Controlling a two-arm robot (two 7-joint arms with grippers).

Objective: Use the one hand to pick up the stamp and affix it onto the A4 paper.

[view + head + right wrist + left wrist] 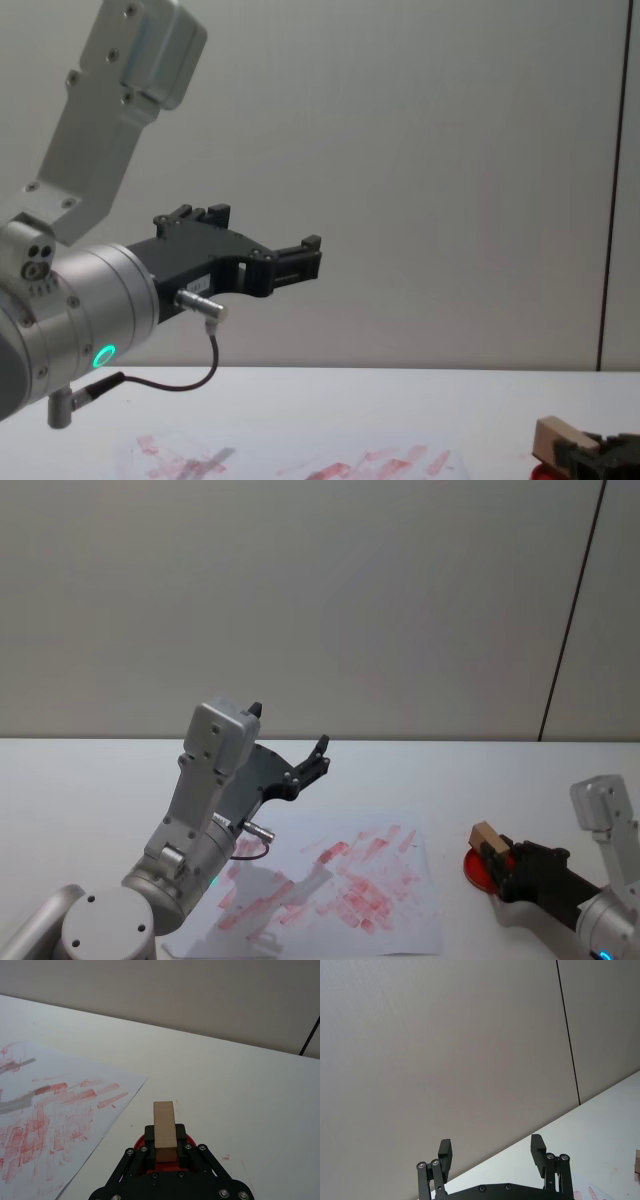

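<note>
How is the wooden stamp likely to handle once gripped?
The stamp looks like a rigid wooden block, so it is probably stiff and light. Its flat sides sit squarely in the right end effector, so slipping seems unlikely.

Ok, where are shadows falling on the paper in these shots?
Head view: the raised left gripper and its arm throw a grey shadow across the left part of the A4 paper. Right wrist view: thin grey streaks cross the prints. Chest view: one grey streak shows on the sheet.
</note>
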